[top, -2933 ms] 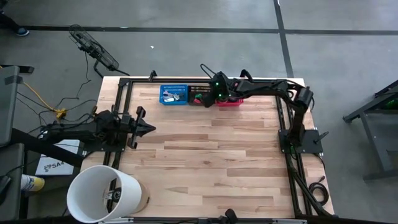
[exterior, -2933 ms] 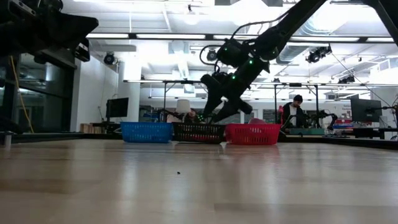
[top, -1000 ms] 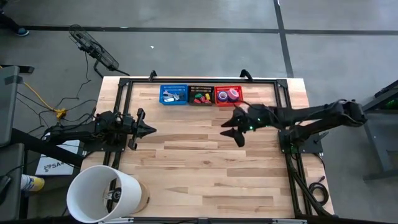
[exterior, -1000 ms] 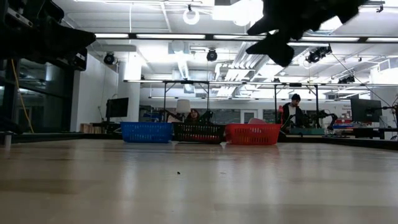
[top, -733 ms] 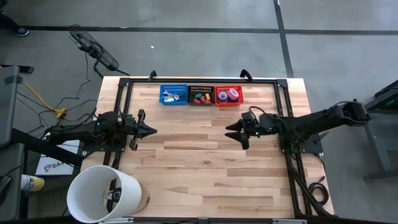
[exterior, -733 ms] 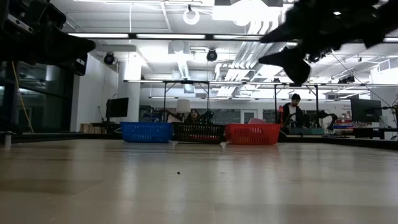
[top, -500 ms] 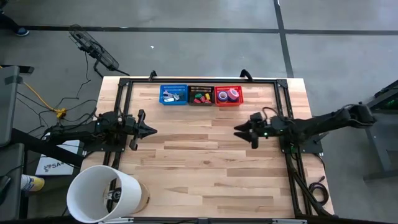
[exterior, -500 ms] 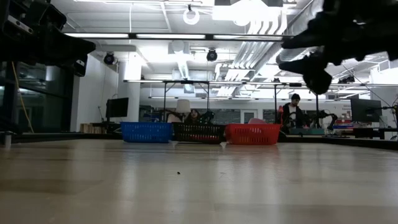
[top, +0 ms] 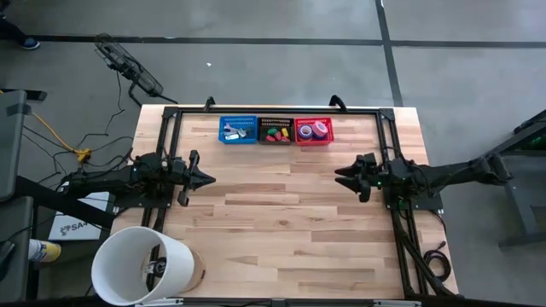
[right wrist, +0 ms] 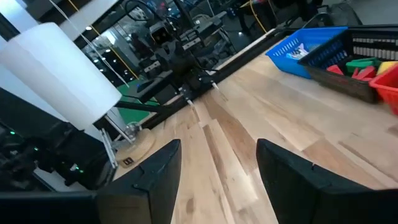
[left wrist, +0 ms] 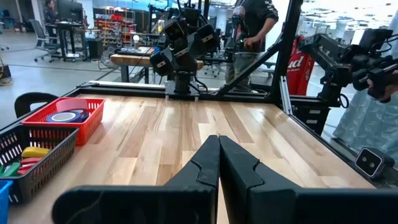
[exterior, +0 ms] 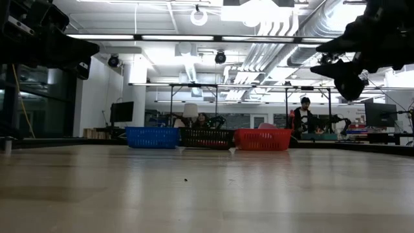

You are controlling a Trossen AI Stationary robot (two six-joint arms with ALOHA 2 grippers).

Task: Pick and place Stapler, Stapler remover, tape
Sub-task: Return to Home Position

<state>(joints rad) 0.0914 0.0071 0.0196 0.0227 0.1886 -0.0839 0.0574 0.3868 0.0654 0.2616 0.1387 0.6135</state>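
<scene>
Left arm (top: 111, 179) lay low and nearly level along the left side of the table (top: 281, 239), with my left gripper (top: 203, 178) pointing toward the middle and its two fingers (left wrist: 205, 168) pressed flat together. Right arm (top: 452, 173) reached in from the right side. My right gripper (top: 348, 178) hung above the surface, facing the left one and well apart from it, with a clear gap between its fingers (right wrist: 155, 174).
</scene>
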